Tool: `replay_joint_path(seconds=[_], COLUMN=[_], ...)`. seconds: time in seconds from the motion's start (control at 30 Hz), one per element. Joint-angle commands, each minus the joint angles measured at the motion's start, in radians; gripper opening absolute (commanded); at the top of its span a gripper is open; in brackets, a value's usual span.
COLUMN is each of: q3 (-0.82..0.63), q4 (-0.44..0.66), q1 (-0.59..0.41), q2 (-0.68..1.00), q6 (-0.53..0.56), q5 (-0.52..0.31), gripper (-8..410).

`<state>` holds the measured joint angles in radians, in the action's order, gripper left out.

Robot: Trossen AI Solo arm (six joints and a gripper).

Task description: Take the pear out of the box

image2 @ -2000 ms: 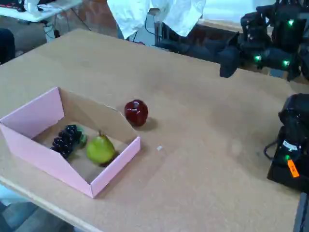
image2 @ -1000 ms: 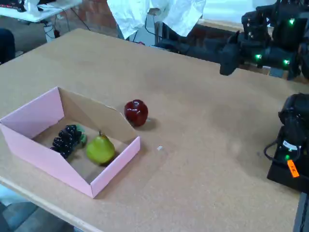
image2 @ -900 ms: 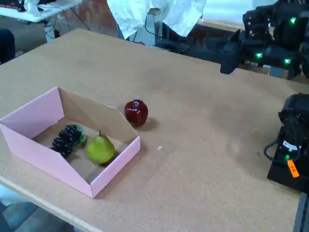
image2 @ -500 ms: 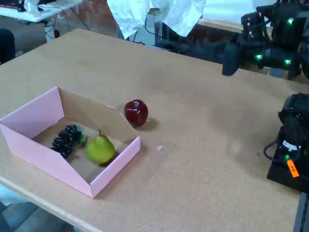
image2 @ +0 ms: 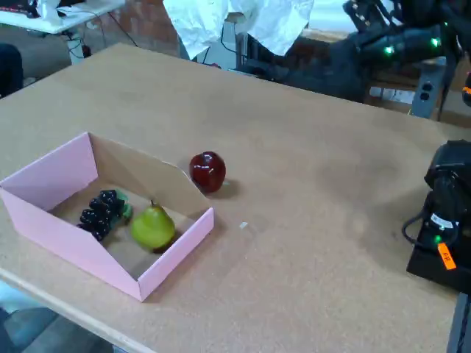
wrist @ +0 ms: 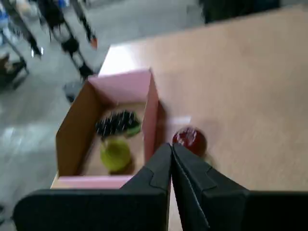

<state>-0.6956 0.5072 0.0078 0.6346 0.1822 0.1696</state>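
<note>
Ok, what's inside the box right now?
The box holds the pear and a dark grape bunch with a bit of green beside it. The apple sits outside, behind the far wall. The near wall hides the floor strip just behind it.

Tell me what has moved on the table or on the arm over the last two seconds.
Only the arm moved: in the fixed view its dark head with green lights swung up and slightly to the left. The end effector is shut, holding nothing. The yellow-green pear and dark purple grape bunch stayed in the shallow pink cardboard box; the dark red apple stayed outside it.
</note>
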Motion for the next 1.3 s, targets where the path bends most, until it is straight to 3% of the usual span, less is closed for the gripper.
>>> replay_joint_path(seconds=[0.0, 0.3, 0.9, 1.27], q3=[-0.102, -0.243, -0.652, -0.826], q4=[0.105, 0.246, 0.550, 0.588], q1=[0.020, 0.153, 0.379, 0.440], q2=[0.136, 0.417, 0.881, 1.098], q6=[-0.023, -0.083, -0.154, -0.183], q5=[0.060, 0.055, -0.172, -0.181], gripper=[0, 0, 0, 0])
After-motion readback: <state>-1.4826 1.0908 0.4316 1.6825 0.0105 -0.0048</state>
